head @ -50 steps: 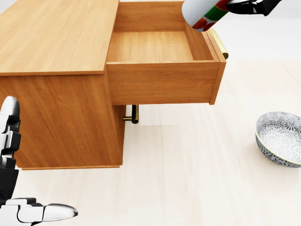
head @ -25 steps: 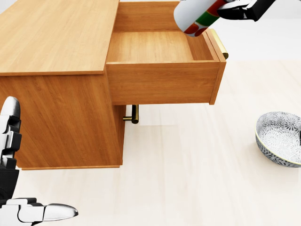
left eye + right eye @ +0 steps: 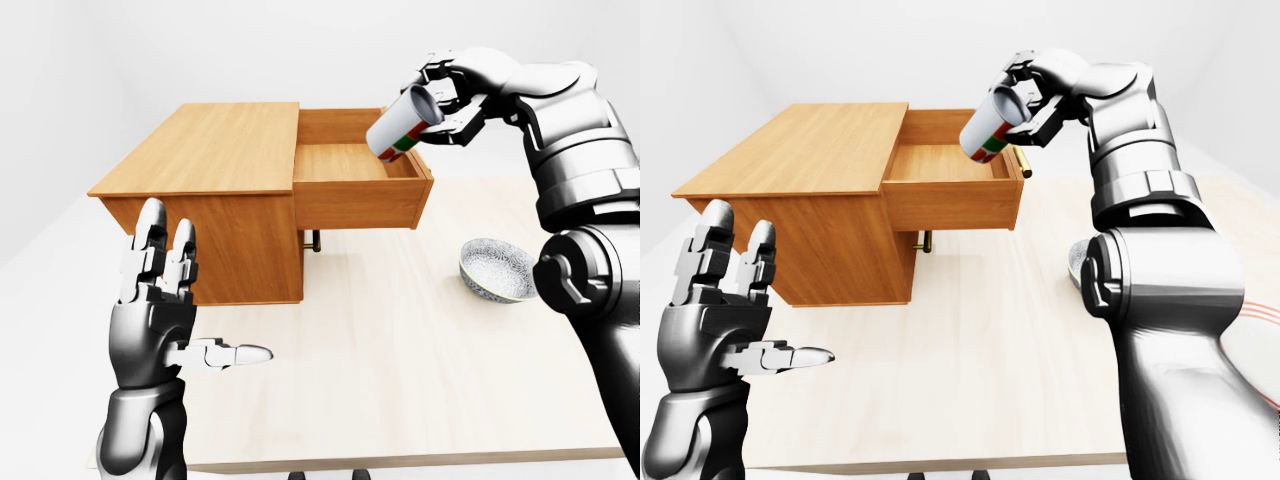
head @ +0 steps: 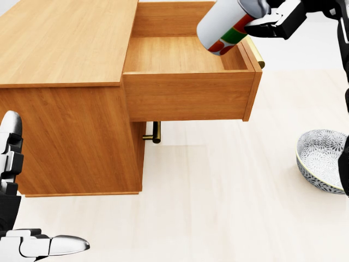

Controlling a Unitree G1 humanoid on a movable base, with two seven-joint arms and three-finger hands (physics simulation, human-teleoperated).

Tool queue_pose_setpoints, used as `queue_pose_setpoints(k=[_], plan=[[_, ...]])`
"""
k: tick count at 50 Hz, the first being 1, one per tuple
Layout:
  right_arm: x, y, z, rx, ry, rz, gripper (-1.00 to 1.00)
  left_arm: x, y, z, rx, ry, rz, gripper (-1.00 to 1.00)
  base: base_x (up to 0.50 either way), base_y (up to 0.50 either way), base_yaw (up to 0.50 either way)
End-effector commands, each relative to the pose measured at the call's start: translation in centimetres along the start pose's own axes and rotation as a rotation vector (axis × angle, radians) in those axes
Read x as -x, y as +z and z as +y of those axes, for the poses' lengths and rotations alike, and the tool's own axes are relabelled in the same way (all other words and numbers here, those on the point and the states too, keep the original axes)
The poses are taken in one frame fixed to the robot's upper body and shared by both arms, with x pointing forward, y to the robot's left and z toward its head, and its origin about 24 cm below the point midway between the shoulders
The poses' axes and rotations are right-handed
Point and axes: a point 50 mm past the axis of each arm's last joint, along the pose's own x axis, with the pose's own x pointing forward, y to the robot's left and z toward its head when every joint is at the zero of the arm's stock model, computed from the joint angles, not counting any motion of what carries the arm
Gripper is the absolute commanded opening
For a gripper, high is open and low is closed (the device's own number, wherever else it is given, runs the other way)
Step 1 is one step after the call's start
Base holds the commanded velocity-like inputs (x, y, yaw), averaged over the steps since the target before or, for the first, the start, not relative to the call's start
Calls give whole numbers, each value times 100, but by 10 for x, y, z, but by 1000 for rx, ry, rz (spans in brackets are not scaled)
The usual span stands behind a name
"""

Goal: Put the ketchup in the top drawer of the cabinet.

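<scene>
**Ketchup held over the open top drawer**

A wooden cabinet (image 3: 210,190) with visible grain stands on a pale wood tabletop (image 3: 400,360). Its top drawer (image 4: 185,82) is pulled out, a plain box with a brass handle (image 4: 255,52). The ketchup (image 4: 226,24), a white cylinder with red and green label patches, hangs tilted above the drawer's right part in the head view, not resting in it. The right robot hand (image 3: 455,95), glossy metal, grips the ketchup with fingers closed round it, arm reaching in from the right. The left robot hand (image 3: 160,300) stands upright, fingers spread, holding nothing. A patterned round bowl (image 3: 497,268) sits right of the cabinet. The room is plain white.
</scene>
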Motion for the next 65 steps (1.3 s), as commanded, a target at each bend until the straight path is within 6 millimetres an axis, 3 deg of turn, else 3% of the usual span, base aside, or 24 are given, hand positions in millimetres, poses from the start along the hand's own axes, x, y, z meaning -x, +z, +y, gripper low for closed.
queue_pose_setpoints(k=[1, 34, 37, 39, 40, 65], plan=[[-3, -3, 4, -25, -7, -7, -100, 0, -1, 0, 0, 0, 2, 100, 0, 0, 0], [-8, -7, 13, -36, 14, 3, -100, 0, 0, 0, 0, 1, 1, 100, 0, 0, 0], [-8, -6, 12, -33, 12, 2, -79, 0, 0, -1, 2, 1, 0, 100, 0, 0, 0], [-8, -6, 12, -17, 13, 12, 87, 0, 0, -1, 1, 0, 1, 100, 0, 0, 0], [-8, -7, 13, -17, 16, 13, 100, 0, 0, -1, 1, 0, 1, 100, 0, 0, 0], [-7, -2, 10, 6, 7, 14, 100, -2, -4, 0, 1, 4, 13, 100, 0, 0, 0]])
